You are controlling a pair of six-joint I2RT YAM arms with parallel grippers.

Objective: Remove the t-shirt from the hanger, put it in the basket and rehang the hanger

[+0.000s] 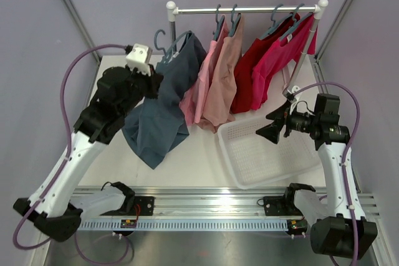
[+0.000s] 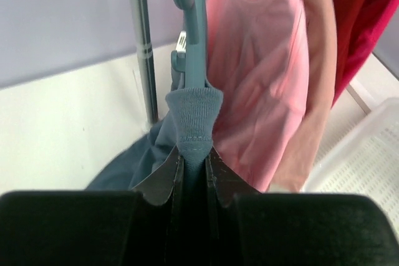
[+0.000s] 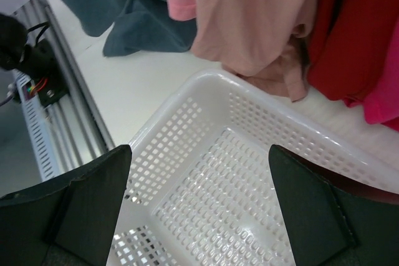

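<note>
1. The left hand [image 2: 194, 161] is clenched tight on a fold of the blue-grey t-shirt [image 2: 190, 113]. It pinches the ribbed edge of the cloth directly under the teal hanger [image 2: 194, 23].
2. Seen from above, the left hand [image 1: 153, 82] sits at the upper left side of the t-shirt [image 1: 159, 119]. The cloth drapes from the hanger [image 1: 177, 42] down towards the table [image 1: 193, 163], with its lower part bunched close to the surface.
3. The hanger's hook shows just left of the rack's post [image 1: 171, 23], beside the rail [image 1: 249, 10] rather than plainly over it. I cannot tell whether it hangs on anything.
4. The right hand [image 1: 269, 126] is spread wide and holds nothing. It hovers over the white basket [image 1: 227, 154], apart from every garment.
5. In its own wrist view the right hand [image 3: 199, 216] looks at a slant across the basket [image 3: 187, 95], which has nothing in it.
6. The pink shirts [image 1: 215, 79] and red shirts [image 1: 268, 66] hang on the rail, untouched by either hand.
7. As I judge it, the task is partly under way. A grip on the cloth is made, but the t-shirt is not yet off the hanger.
8. What is left is to draw the fabric clear of the hanger's shoulders. It probably then goes in the basket.
</note>
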